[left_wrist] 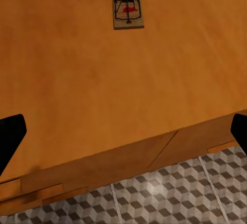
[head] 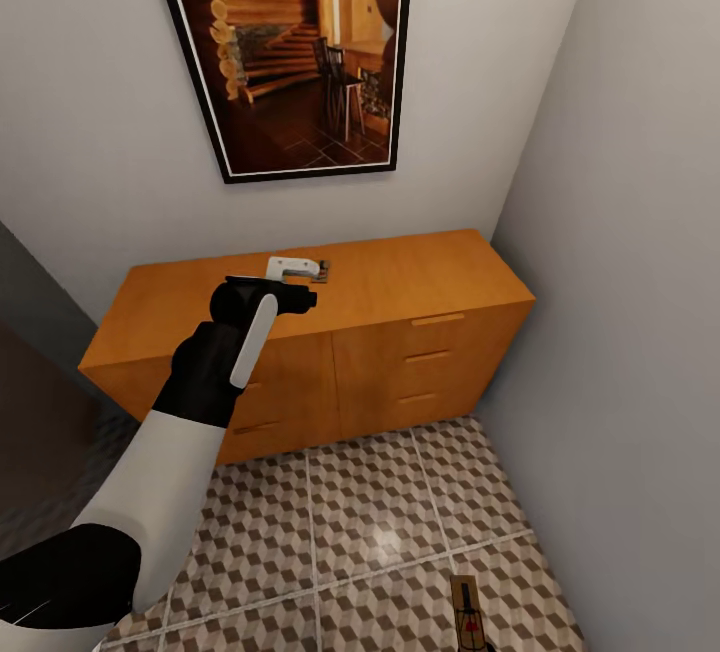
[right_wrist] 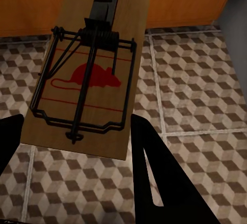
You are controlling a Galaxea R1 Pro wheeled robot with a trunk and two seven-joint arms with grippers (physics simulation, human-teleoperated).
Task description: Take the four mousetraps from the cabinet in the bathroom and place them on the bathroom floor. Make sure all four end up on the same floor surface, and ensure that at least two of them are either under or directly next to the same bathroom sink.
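Left pincer [head: 315, 272] held over the flat top of the orange-brown cabinet [head: 400, 282], fingers spread wide apart and gripping nothing; in the left wrist view, dark fingertips [left_wrist: 10, 136] at either edge with bare wood between. One mousetrap [left_wrist: 127, 6] lying flat on the cabinet top, ahead of the left pincer and apart from it, well beyond the fingertips, toward the wall. Right pincer [right_wrist: 77, 147] closed on a second mousetrap [right_wrist: 92, 74], board clamped at its near end between the black fingers [right_wrist: 159, 177], black wire spring and red mouse mark facing the camera. Below that held trap, the bathroom floor [right_wrist: 195, 90] with its cube-pattern tiles, cabinet front beyond. In the head view, the same held trap [head: 468, 614] low, above the tiles. Framed picture [head: 295, 42] on the wall above the cabinet.
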